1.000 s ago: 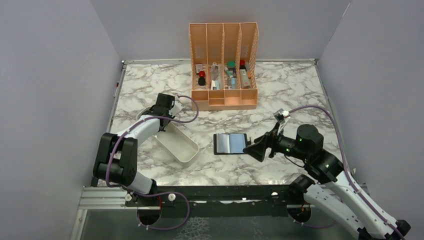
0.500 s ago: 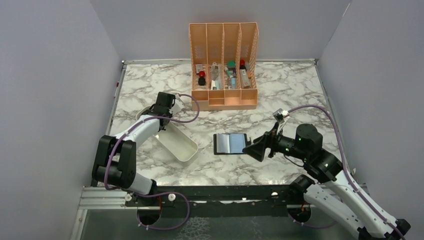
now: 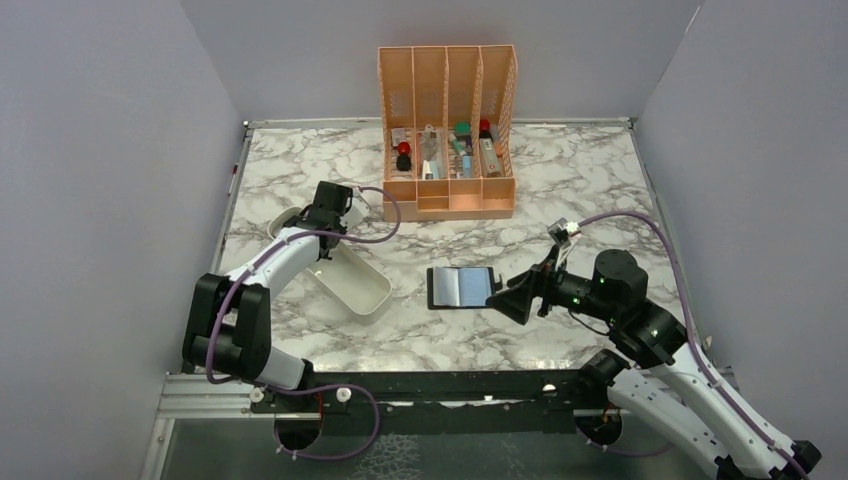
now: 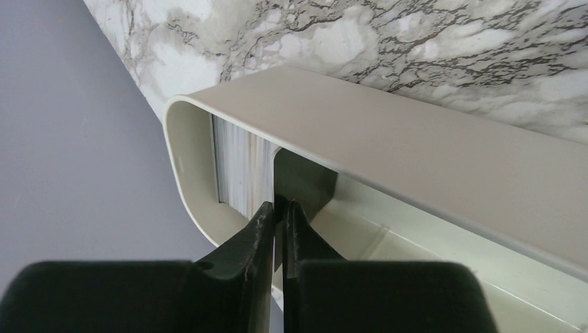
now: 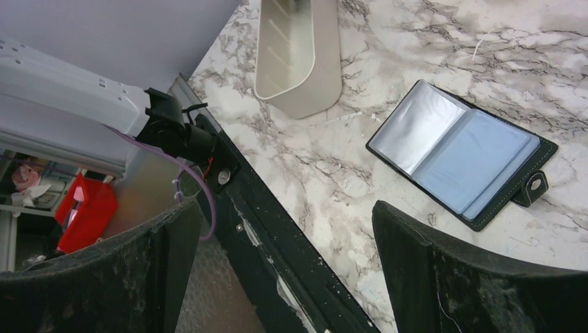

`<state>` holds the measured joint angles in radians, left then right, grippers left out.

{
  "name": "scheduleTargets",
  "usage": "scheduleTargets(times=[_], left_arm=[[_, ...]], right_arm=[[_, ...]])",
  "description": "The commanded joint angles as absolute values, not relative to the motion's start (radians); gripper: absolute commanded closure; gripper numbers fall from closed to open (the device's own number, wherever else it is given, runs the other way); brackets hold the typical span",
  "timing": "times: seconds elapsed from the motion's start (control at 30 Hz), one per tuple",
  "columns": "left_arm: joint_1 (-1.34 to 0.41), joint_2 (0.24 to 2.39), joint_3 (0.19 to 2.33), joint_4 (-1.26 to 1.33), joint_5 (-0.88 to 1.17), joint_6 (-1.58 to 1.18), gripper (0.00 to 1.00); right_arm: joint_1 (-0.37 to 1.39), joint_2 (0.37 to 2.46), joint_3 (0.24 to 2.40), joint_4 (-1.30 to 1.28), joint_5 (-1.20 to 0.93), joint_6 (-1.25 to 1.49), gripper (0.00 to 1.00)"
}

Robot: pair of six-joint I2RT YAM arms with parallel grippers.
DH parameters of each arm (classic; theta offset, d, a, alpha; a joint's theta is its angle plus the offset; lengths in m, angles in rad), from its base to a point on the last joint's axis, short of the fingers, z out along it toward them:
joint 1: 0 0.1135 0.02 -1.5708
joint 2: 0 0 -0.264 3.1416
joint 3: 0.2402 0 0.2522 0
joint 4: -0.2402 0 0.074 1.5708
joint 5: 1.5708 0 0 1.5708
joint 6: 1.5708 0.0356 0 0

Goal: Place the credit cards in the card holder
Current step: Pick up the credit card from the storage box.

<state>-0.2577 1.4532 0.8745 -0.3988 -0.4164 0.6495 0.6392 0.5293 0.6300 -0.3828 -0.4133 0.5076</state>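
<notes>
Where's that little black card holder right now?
In the top view the card holder lies open on the table, right of the tray and nearer than the organiser.

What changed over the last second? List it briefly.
The left end effector, pinching what looks like a dark card, nudged the tray slightly away and leftward. The right end effector and holder stayed put.
</notes>
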Motion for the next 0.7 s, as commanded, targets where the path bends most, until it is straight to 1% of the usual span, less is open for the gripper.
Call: scheduleTargets(times=[0.0, 0.07, 0.3, 0.43, 0.57, 0.67], left_arm=[[-0.280, 1.380, 0.950, -0.515, -0.320, 0.554, 0.98], [-0.291, 1.349, 0.966, -0.553, -0.282, 0.524, 1.00], [-0.302, 1.211, 0.991, -0.595, -0.197, 0.414, 1.00], [-0.302, 1.159, 1.038, -0.598, -0.171, 0.274, 1.00], [-0.302, 1.103, 1.064, -0.583, 0.030, 0.148, 1.00], [-0.301, 1.060, 1.059, -0.545, 0.116, -0.010, 1.00]], right_arm=[[0.637, 0.517, 0.610, -0.361, -0.438, 0.520, 0.02], [0.637, 0.522, 0.609, -0.360, -0.441, 0.524, 0.02], [0.637, 0.517, 0.582, -0.360, -0.430, 0.564, 0.02], [0.637, 0.522, 0.556, -0.355, -0.415, 0.595, 0.03], [0.637, 0.562, 0.549, -0.376, -0.362, 0.594, 0.03], [0.637, 0.602, 0.542, -0.372, -0.325, 0.584, 0.03]])
